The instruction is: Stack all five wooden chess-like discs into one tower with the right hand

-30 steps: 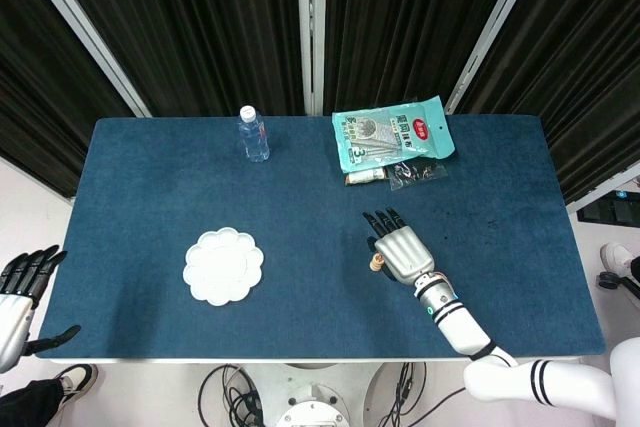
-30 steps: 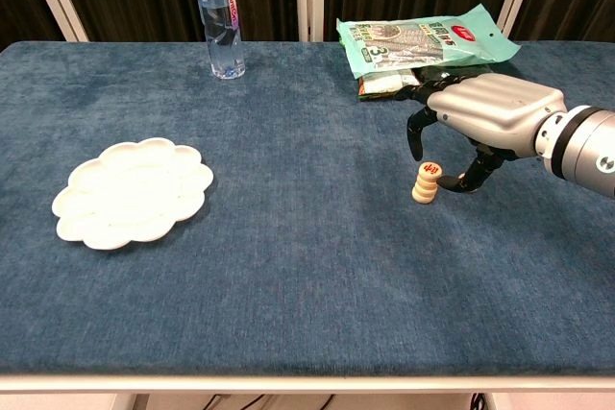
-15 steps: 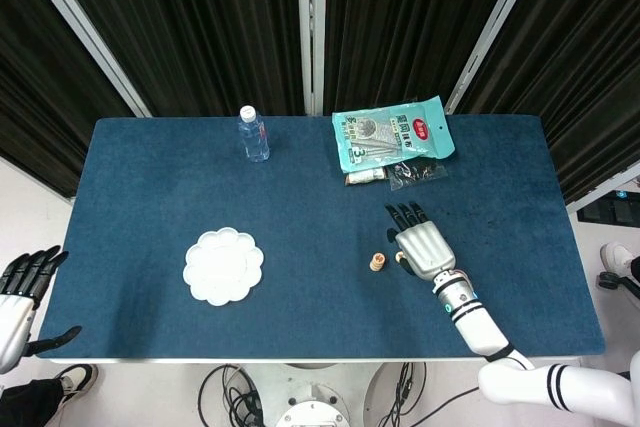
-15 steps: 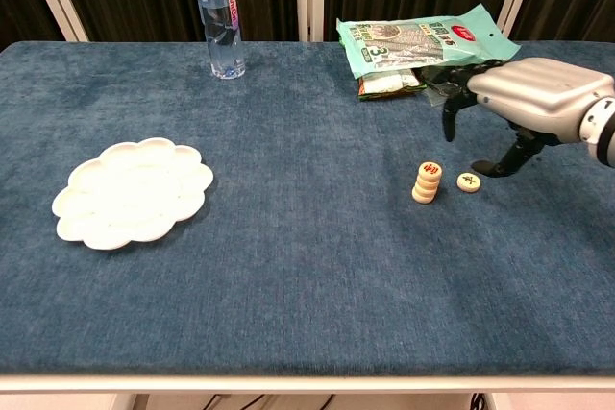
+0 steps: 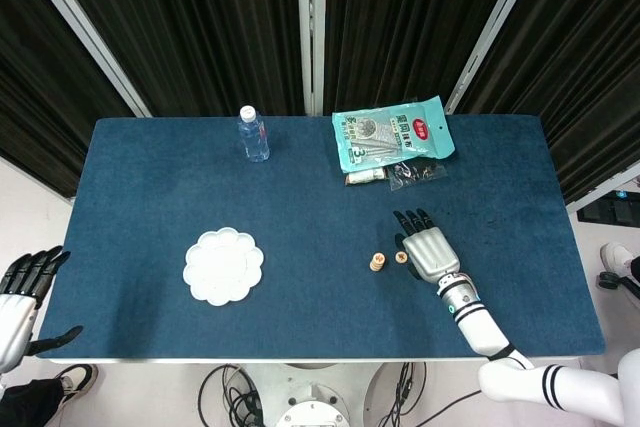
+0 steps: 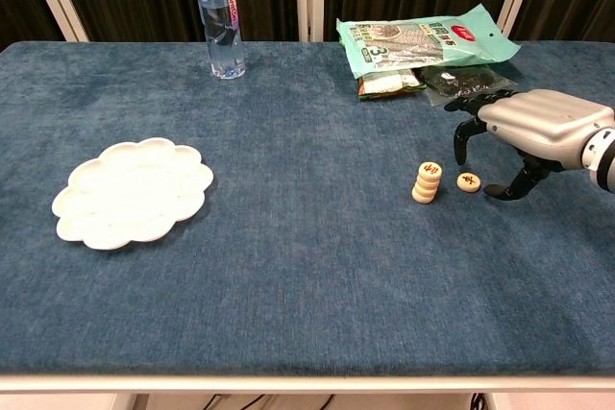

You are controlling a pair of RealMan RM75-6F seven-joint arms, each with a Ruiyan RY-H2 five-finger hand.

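Tower (image 6: 427, 183): short stack of wooden discs standing on the blue surface (image 6: 288, 266), tilted a little by the look of it
Loose disc (image 6: 468, 181): flat on the surface just beside the tower, at its 3 o'clock
Right hand (image 6: 524, 128): at the disc's 3 o'clock, fingers spread and curved down, holding nothing
Left hand (image 5: 20, 292): off the surface edge, open, idle
Handling: likely light, rigid, smooth; the tower would tip easily
Grip: pinch the loose disc by its rim

We see matt blue cloth on table (image 6: 288, 266), pale wood discs (image 6: 427, 182), glossy silver right hand (image 6: 524, 127) (black fingers), clear plastic bottle (image 6: 221, 21), shiny foil bag (image 6: 423, 40)
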